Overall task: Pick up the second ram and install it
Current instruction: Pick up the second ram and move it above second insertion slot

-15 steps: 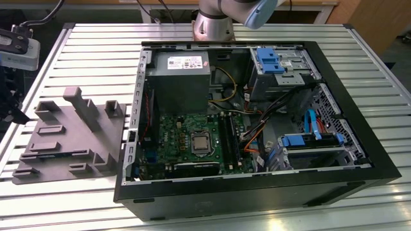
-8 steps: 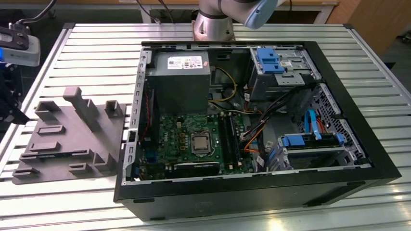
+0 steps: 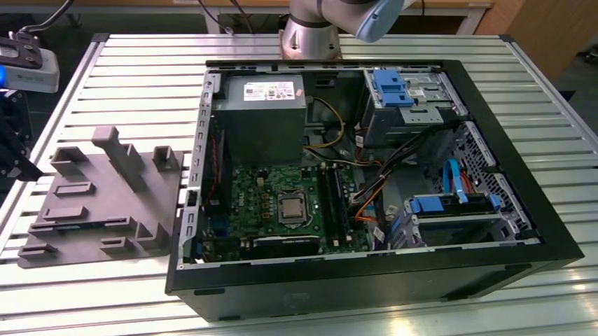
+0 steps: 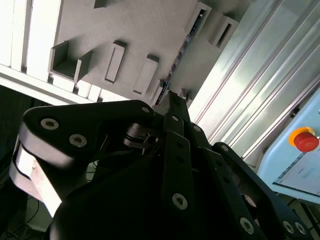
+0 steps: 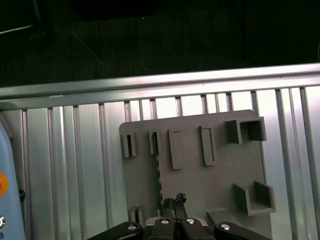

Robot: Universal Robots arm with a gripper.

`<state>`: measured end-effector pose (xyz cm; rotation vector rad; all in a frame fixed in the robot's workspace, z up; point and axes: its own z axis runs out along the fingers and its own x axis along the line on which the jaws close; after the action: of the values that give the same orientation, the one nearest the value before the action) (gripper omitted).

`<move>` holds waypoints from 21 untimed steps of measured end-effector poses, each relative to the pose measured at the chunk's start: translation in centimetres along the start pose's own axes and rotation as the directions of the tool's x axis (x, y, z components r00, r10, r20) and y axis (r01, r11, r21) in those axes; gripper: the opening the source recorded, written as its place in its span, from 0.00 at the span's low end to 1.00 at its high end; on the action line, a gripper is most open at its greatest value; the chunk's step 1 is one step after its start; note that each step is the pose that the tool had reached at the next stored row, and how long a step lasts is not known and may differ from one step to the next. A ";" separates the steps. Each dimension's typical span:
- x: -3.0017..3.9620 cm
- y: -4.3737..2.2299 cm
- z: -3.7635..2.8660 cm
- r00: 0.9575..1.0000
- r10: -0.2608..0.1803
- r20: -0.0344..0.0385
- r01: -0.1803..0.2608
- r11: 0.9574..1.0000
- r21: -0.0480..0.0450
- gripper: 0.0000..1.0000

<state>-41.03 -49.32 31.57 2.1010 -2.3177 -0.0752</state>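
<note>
The ram (image 5: 159, 175) is standing on its thin edge in a long groove of the grey tray (image 5: 210, 185), and the tray sits on the slatted metal table (image 5: 65, 165); the pincer (image 5: 174, 201) hangs well above that tray, tips not yet down beside the stick, not around it as far as I can see; jaws look pinched narrow, pretty much together, nothing between them; second wrist view is the same deal, the stick running away from the tips; in the exterior view the tray lies to the exterior view's left of the open computer case (image 3: 523, 210).
</note>
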 end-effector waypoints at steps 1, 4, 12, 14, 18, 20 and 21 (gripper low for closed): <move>0.00 0.00 0.00 1.000 0.000 0.000 0.000 1.000 0.000 0.11; -0.01 0.00 0.01 1.000 0.000 0.001 0.000 1.000 0.000 0.11; 0.02 -0.02 0.31 1.000 0.000 0.010 0.000 1.000 -0.001 0.11; 0.03 -0.02 0.44 1.000 0.000 0.010 0.000 1.000 -0.001 0.11; 0.06 -0.03 0.68 1.000 0.000 0.011 0.000 1.000 -0.001 0.11; 0.07 -0.04 0.80 1.000 0.000 0.011 0.000 1.000 -0.001 0.11; 0.08 -0.04 0.86 1.000 0.000 0.011 0.000 1.000 -0.001 0.11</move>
<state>-41.04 -49.38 30.71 2.1059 -2.3227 -0.0881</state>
